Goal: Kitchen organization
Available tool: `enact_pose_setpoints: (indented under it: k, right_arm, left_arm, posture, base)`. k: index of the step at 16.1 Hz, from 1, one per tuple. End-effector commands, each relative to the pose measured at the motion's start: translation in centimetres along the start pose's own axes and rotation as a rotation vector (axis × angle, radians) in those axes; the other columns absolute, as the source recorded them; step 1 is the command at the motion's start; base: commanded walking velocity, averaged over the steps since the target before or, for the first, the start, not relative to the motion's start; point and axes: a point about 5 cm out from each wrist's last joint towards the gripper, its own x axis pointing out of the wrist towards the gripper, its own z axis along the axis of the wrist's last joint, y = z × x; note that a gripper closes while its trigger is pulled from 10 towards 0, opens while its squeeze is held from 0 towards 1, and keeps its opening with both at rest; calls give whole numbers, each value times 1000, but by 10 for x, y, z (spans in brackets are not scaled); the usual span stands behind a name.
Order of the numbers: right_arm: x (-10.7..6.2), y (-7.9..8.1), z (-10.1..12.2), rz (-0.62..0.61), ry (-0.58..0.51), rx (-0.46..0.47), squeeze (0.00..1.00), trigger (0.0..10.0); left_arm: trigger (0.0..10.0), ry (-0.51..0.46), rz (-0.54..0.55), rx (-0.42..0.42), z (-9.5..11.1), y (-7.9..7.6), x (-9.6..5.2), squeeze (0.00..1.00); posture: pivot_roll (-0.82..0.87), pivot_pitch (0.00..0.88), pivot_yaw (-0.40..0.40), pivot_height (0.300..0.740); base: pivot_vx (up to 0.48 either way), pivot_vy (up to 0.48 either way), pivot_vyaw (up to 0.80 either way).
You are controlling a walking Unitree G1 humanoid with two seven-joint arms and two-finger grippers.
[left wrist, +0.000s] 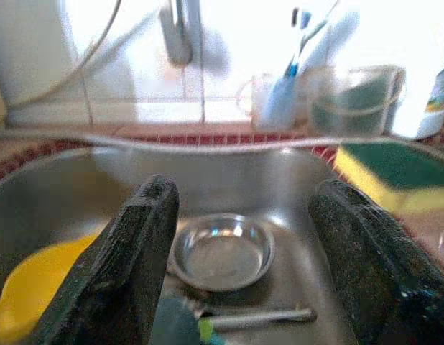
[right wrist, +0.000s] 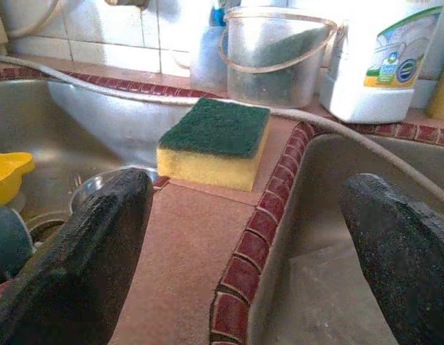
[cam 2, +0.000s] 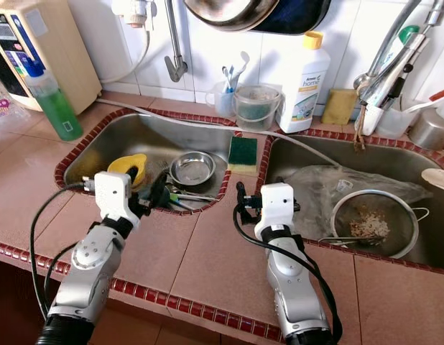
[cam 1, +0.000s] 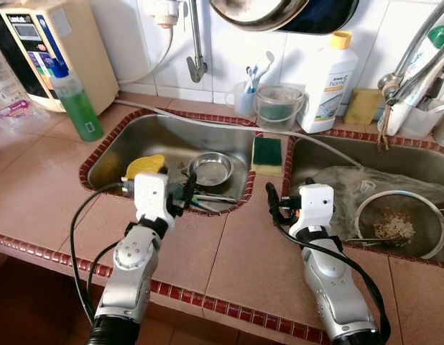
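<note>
Tiled bench [cam 1: 229, 266], red-brown, with two steel sinks set into it side by side, each rimmed in dark red tile.

Left sink [cam 1: 143, 140]: small steel bowl [cam 1: 211, 169] upright near the middle of the basin. Yellow cup or scoop [cam 1: 144, 166] lies toward the sink's near left corner. Some cutlery [cam 1: 215, 198] lies along the near wall; too cluttered to tell the pieces apart.

Left tool [cam 1: 185, 195] hangs over the near edge of the left sink, just in front of the bowl. Left wrist view: both fingers [left wrist: 125, 266] spread wide, bowl framed between them, nothing held.

Green-and-yellow sponge [cam 1: 267, 154] lies flat, green face up, on the tiled divider between the two sinks, toward the back.

Right tool [cam 1: 274, 203] hovers above the bench at the near end of that divider, pointing at the sponge. Right wrist view: fingers [right wrist: 78, 266] wide apart, empty, the sponge straight ahead and well clear of both.

Right sink [cam 1: 330, 154]: crumpled clear plastic [cam 1: 351, 183] across the bottom; wire strainer [cam 1: 400, 223] with food scraps sits at the near right corner.

Along the back edge of the bench: cup with toothbrushes [cam 1: 245, 97], clear plastic tub [cam 1: 279, 106], white detergent bottle with yellow cap [cam 1: 328, 83], a second, yellow sponge [cam 1: 362, 106]. Green bottle [cam 1: 77, 100] stands at the bench's back left beside a beige water appliance [cam 1: 57, 43].
</note>
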Motion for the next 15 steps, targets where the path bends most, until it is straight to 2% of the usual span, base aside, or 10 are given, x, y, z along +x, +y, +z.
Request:
enact_pose_setpoints:
  k: [1, 3, 8, 12, 15]
  right_arm:
    - [0, -1, 0, -11, -15, -15, 0, 10000]
    - [-4, -6, -1, -29, -39, -35, 0, 10000]
    - [-11, -14, 2, -36, -67, -28, 0, 10000]
    - [-16, -13, -4, -7, -44, -43, 0, 10000]
    - [-11, -14, -4, 4, -47, -48, 0, 10000]
  left_arm:
    - [10000, 12, -5, 9, 0, 2, -2, 0]
    - [10000, -13, 29, -8, 1, 9, -6, 0]
    - [10000, -24, 41, -27, 0, 10, -17, 0]
    - [10000, 23, 49, -29, -7, 8, -24, 0]
    - [10000, 28, 47, -29, -8, 7, -26, 0]
  posture:
    - [-140, 16, 89, 740]
    - [-146, 10, 76, 740]
    - [-150, 6, 60, 740]
    - [-146, 15, 40, 740]
    - [-141, 7, 32, 740]
  base:
    - [0, 0, 0]
    - [0, 0, 0]
    - [0, 0, 0]
    - [-64, 0, 0]
    - [0, 0, 0]
